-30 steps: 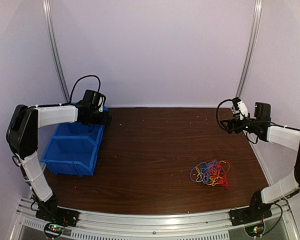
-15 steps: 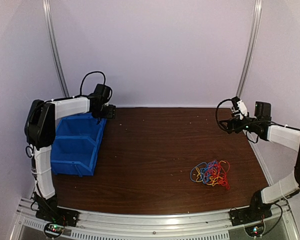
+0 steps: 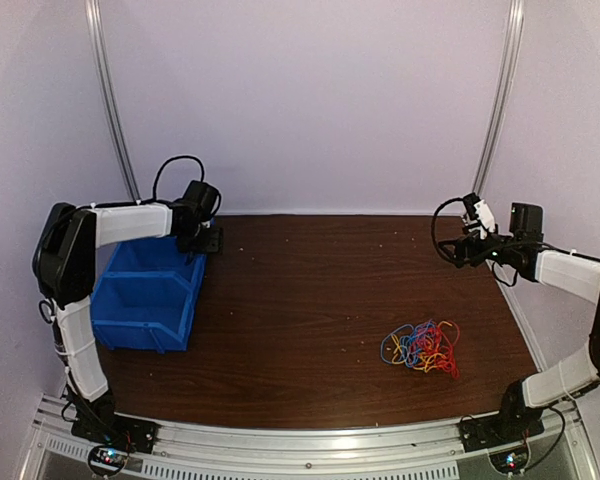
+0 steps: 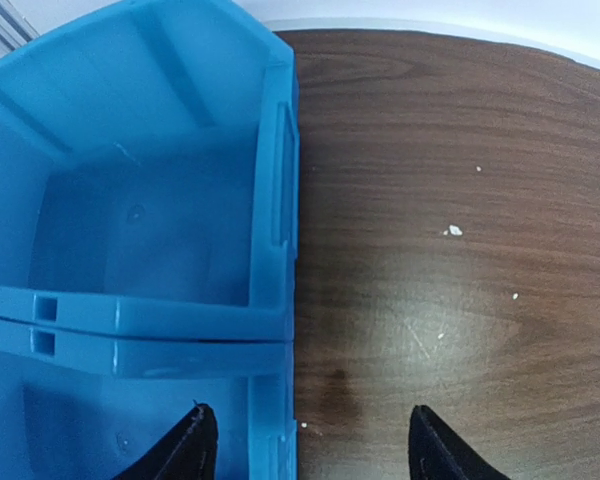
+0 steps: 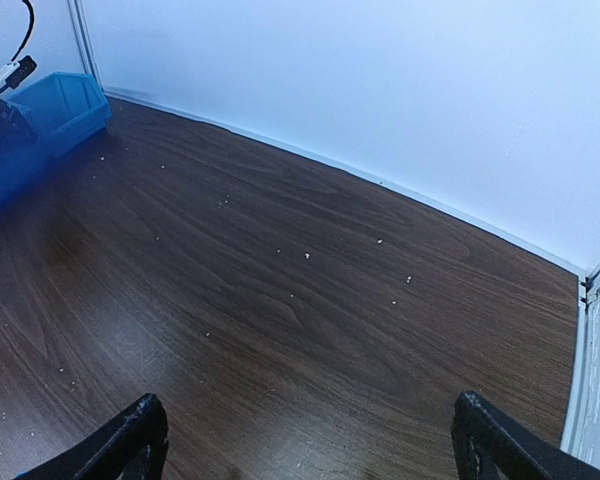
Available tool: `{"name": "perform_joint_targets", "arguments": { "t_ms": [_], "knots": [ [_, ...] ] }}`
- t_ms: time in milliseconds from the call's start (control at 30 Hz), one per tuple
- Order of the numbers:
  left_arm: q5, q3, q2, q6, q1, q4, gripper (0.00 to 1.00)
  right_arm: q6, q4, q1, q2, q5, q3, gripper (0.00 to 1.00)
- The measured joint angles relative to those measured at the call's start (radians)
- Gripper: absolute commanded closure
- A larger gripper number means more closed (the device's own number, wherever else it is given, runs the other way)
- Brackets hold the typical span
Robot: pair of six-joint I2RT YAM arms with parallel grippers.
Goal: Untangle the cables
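"What colours are you getting on your screens?"
"I see a tangle of thin red, blue and yellow-orange cables (image 3: 421,348) on a dark brown wood-grain tabletop (image 3: 310,290) flecked with white."
"Anything else?"
"I see a bright blue plastic bin (image 3: 145,300)."

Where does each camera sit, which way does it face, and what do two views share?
Top external: above and behind the arm bases, looking down at the table, blue bin and cables; left arm and right arm show.
Left wrist: on the left arm, looking down at the bin's rim; open left gripper shows.
Right wrist: on the right arm, facing across the table toward the bin; open right gripper shows.
Shared: both wrist views show the bin and table.
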Motion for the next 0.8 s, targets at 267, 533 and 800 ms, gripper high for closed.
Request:
{"name": "perform_joint_targets", "arguments": {
  "t_ms": [267, 533, 800],
  "knots": [
    [0.000, -0.127, -0.023, -0.020, 0.000, 0.005, 0.33, 0.000, -0.005, 0.000, 0.000, -0.016, 0.000, 0.00],
    [0.013, -0.100, 0.014, -0.005, 0.000, 0.024, 0.49, 0.000, -0.012, 0.000, 0.000, -0.022, 0.000, 0.00],
    [0.087, -0.066, 0.055, 0.035, 0.003, 0.063, 0.57, -0.001, -0.013, 0.000, 0.000, -0.021, 0.000, 0.01]
  ]
}}
